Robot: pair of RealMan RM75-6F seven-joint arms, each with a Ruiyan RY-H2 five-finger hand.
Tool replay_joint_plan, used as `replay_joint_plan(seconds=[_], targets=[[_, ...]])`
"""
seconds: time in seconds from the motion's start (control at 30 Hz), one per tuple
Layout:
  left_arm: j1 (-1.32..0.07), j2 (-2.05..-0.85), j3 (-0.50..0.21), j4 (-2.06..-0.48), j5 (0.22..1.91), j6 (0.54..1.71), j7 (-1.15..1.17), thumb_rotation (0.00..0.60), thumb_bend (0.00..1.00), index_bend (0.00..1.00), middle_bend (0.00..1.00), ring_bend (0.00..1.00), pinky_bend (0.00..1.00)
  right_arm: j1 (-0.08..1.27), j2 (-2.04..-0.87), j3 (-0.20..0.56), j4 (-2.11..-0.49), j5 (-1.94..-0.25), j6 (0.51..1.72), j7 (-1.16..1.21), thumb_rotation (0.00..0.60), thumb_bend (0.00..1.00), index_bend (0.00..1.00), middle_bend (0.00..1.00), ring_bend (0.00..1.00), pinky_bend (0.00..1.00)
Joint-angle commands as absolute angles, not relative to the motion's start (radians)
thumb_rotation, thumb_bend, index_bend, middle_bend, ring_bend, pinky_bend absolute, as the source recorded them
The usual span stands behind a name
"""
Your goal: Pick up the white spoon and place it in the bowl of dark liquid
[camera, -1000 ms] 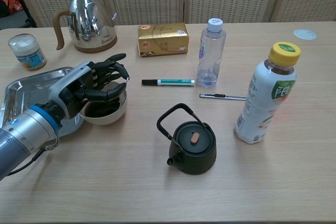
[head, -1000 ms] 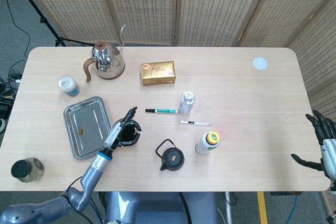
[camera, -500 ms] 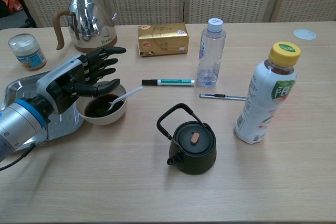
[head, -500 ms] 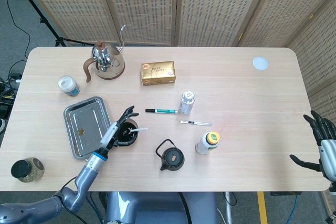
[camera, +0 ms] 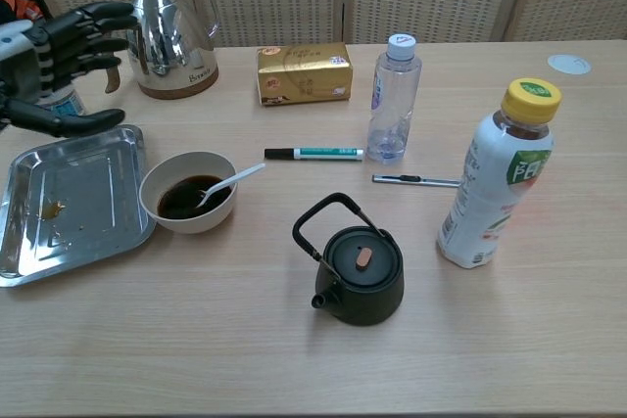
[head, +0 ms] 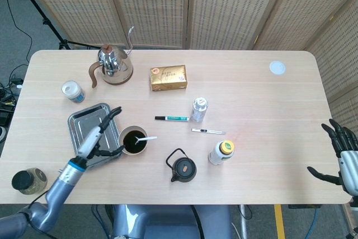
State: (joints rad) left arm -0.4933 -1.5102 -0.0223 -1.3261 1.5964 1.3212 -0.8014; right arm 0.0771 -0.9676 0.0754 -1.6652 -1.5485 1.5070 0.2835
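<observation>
Chest view showed the white spoon [camera: 227, 183] resting in the bowl [camera: 188, 193]. Left hand [camera: 59, 56] hovered released beyond the bowl; right hand [head: 342, 158] seemingly hung spread, empty.

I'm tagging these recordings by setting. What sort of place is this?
Probably a lab or studio set up for robot trials, not a home kitchen: woven folding screens wall off the wooden table, a tripod leg and cables stand on grey carpet, and unrelated props like a kettle and marker are scattered about.

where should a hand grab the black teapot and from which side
By the arched handle of the black teapot, coming from above. In the chest view the handle stands upright over the lid with open space beneath it, so fingers could probably hook under it. The round, low body looks harder to wrap.
</observation>
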Motion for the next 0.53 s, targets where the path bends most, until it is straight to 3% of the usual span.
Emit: replay_joint_plan(seconds=[0.03, 0.27, 0.53], targets=[[-0.415, -1.329, 0.008, -1.481, 1.566, 1.37, -0.581, 0.6, 0.29, 0.0, 0.0, 0.0, 0.0, 0.075, -0.972, 0.069, -1.673, -1.56, 1.511, 0.27, 0.6, 0.0, 0.05, 0.0, 0.0, 0.0], [-0.318, -1.217, 0.035, -1.535, 1.502, 1.425, -0.292, 0.6, 0.31, 0.0, 0.0, 0.0, 0.0, 0.07, -0.995, 0.079, -1.661, -1.561, 1.542, 0.201, 0.6, 0.0, 0.05, 0.0, 0.0, 0.0], [-0.217, -1.225, 0.052, -1.482, 1.544, 1.555, -0.246, 0.6, 0.31, 0.0, 0.0, 0.0, 0.0, 0.066, -1.026, 0.082, -1.65, -1.568, 1.564, 0.145, 0.6, 0.0, 0.05, 0.0, 0.0, 0.0]])
